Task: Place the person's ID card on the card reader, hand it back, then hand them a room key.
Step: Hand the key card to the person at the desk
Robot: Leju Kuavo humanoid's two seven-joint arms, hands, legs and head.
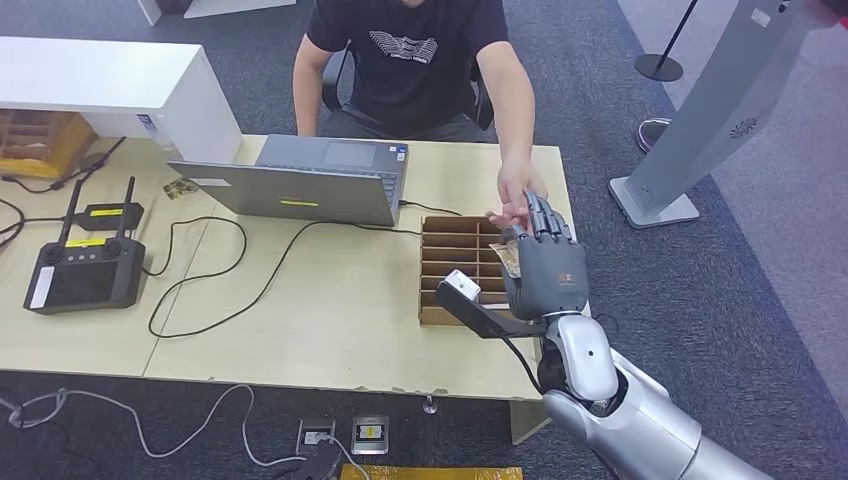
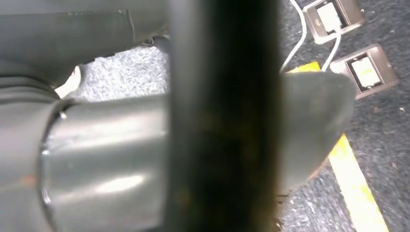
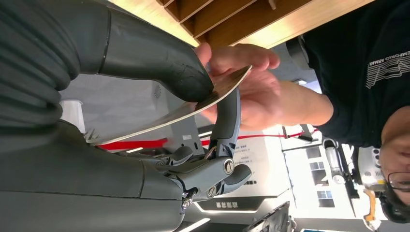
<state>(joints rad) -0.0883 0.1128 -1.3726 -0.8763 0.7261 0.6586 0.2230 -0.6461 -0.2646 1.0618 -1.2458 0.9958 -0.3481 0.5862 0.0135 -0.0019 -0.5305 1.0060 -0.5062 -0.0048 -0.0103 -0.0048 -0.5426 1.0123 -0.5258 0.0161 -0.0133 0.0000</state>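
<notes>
One worktop [image 1: 330,320] of pale wood fills the middle of the head view, with a person [image 1: 415,60] seated at its far side, upper centre of the frame. An open laptop [image 1: 300,185] sits just left of centre, and a black controller [image 1: 85,270] lies at the left edge. A slotted wooden tray [image 1: 450,262] stands right of centre, close to the robot's right hand [image 1: 545,265], which rises from the lower right.

That right hand pinches a thin card [image 3: 188,108] between its thick thumb and a darker finger, the other fingers standing clear. The card's long axis runs from the hand's palm outward toward the person, and the person's hand [image 3: 251,84] already touches its far end. So the card lies right at the meeting point of both hands; the handover probably turns on the thumb letting go while the person has hold.

The left hand [image 2: 145,159] hangs over the carpet, blurred close to the lens, and I cannot tell how its fingers lie.
</notes>
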